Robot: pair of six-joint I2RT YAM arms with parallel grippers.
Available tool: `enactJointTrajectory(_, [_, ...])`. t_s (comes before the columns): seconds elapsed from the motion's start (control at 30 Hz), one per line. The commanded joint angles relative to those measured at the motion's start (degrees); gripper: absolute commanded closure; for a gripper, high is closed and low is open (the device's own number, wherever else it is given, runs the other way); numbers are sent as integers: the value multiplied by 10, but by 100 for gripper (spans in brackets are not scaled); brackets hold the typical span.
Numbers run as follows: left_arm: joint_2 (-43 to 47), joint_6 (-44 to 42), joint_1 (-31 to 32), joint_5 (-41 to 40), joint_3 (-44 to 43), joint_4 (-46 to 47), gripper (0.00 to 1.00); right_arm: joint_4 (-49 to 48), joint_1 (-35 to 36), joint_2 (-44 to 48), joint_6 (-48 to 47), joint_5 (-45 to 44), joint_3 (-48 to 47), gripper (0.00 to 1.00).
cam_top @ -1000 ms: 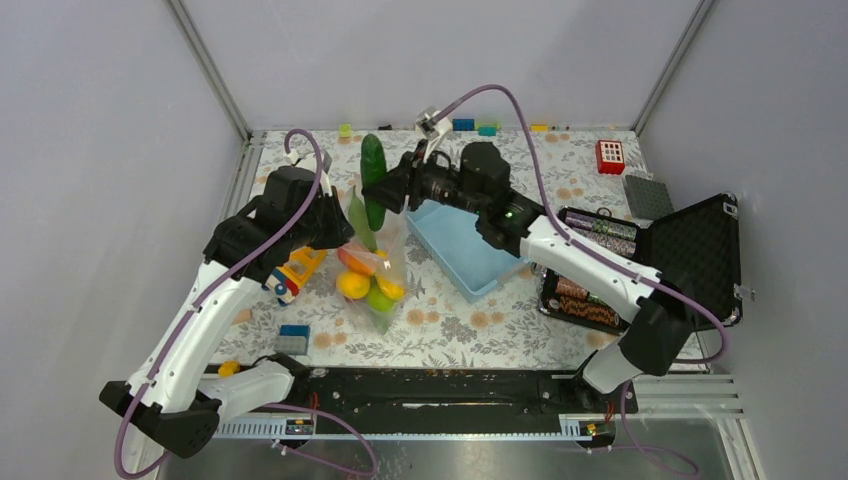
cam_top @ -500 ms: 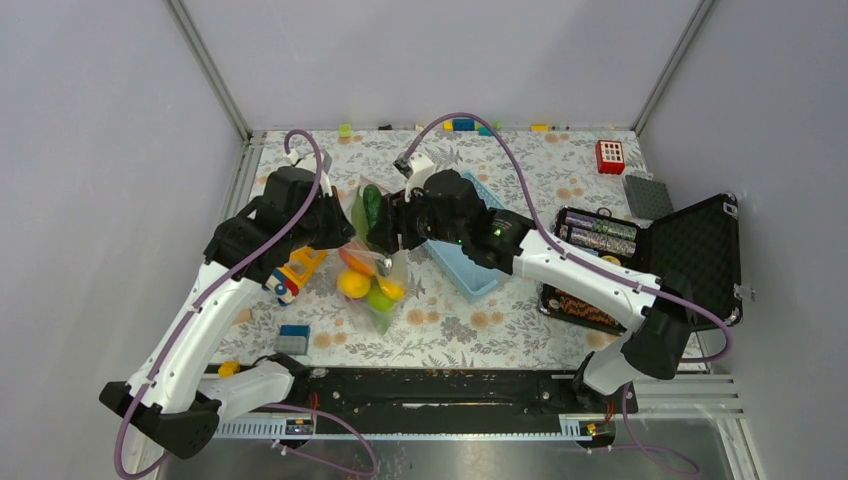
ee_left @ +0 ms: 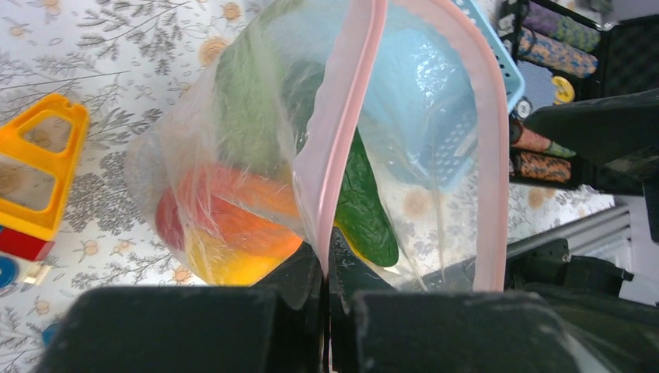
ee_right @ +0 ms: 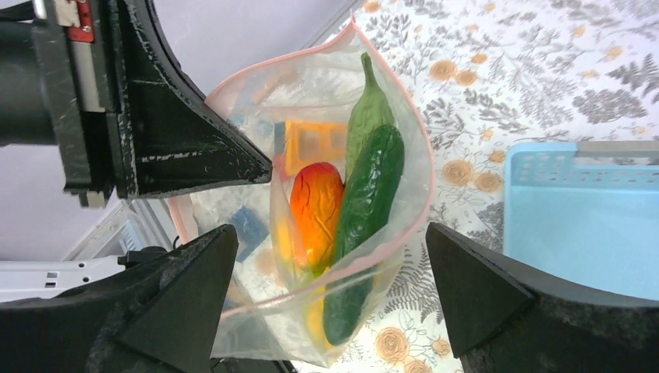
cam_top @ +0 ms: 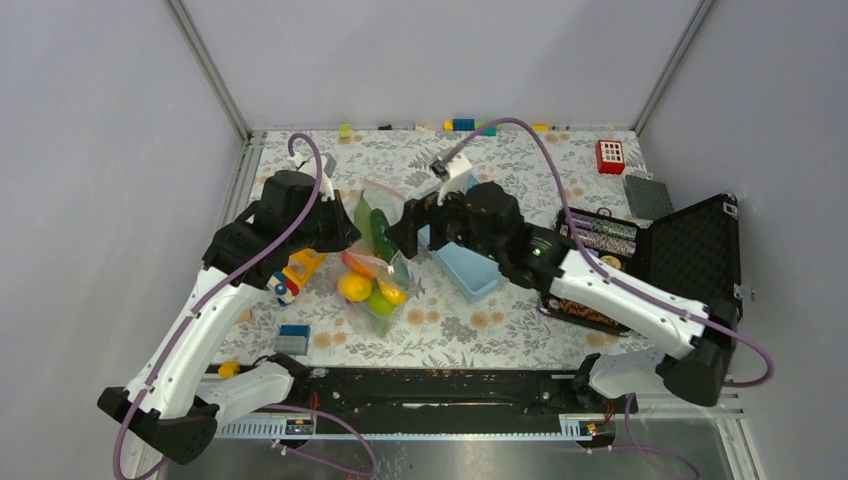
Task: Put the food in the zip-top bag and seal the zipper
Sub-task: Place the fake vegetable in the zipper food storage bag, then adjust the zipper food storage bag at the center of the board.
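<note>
- Your left end effector [ee_left: 326, 268] is pinched fully closed on the pink zipper [ee_left: 339, 124]. It grips one lip of the mouth and holds that end of the zip-top bag [cam_top: 398, 275] raised above the table [cam_top: 560, 170].
- Your right end effector [ee_right: 330, 233] has its jaws spread wide with nothing between them. It is poised just beside the bag's open mouth, looking straight in.
- Inside the bag, the dark green cucumber [ee_right: 371, 186] lies alongside the long green pod [ee_right: 365, 116], both pointing down its length.
- A red-orange fruit [ee_right: 317, 202] touches the cucumber. From above, a yellow lemon [cam_top: 352, 286] and a green fruit [cam_top: 379, 299] sit pooled at the bag's low end, nearest the arm bases.
- The light blue basket [ee_right: 583, 233] sits just beside the bag on the right arm's side. A yellow toy truck [cam_top: 297, 270] lies on the other side, beneath the left arm.
- By the look of it, filling is done or nearly so, and sealing is what remains. The mouth gapes, its two pink lips well apart.
- Expect the film to be thin, limp and slippery, so it will crumple rather than push. The toys inside look light and hard, and they are likely to roll and tug the low end about.
- Take hold on the pink strip itself, the stiffest part, at the free lip opposite your left grip. Bring both lips together and press along the strip, and keep off the clear film.
</note>
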State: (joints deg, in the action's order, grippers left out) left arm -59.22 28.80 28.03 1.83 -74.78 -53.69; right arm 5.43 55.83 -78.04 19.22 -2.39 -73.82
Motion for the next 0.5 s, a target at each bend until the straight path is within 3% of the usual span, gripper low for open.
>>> enactJointTrajectory(0.0, [17, -20, -3, 86, 1, 65, 100, -111, 3, 80, -33, -38, 75, 0])
enactJointTrajectory(0.2, [7, -38, -3, 155, 7, 75, 100, -146, 3, 169, -104, -44, 177, 0])
enactJointTrajectory(0.33, [10, -41, -3, 193, 13, 85, 100, -114, 3, 220, -145, -161, 217, 0])
enactJointTrajectory(0.47, [17, -51, -3, 208, 23, 85, 100, -71, 3, 248, -245, -261, 237, 0])
